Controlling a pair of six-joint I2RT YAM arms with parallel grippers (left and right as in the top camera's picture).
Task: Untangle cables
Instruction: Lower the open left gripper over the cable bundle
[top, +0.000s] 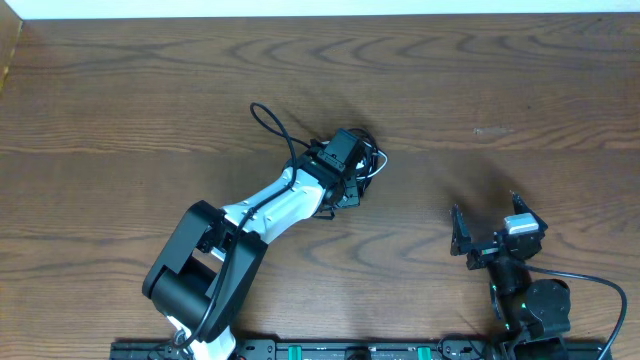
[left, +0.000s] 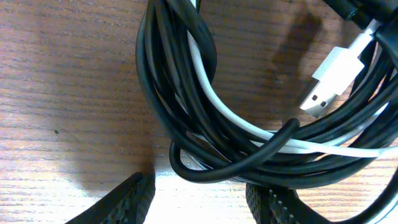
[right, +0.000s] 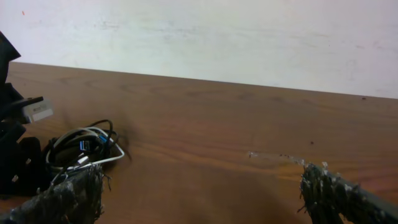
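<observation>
The cables (left: 180, 74) lie bunched mid-table (top: 120, 100) under the left gripper (left: 202, 196), whose jaws stand apart, gripping nothing, just short of a black loop (left: 205, 171). The right gripper (right: 202, 186) gapes, well apart. The step is probably picking a strand; next, closing on that loop alone, not the white cable (left: 339, 65).

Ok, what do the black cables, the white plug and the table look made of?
Black cables: smooth rubbery or plastic jacket, slight sheen. White plug: matte white plastic body with a metal-looking tip. Table: wood or wood-look laminate, brown grain lines.
</observation>
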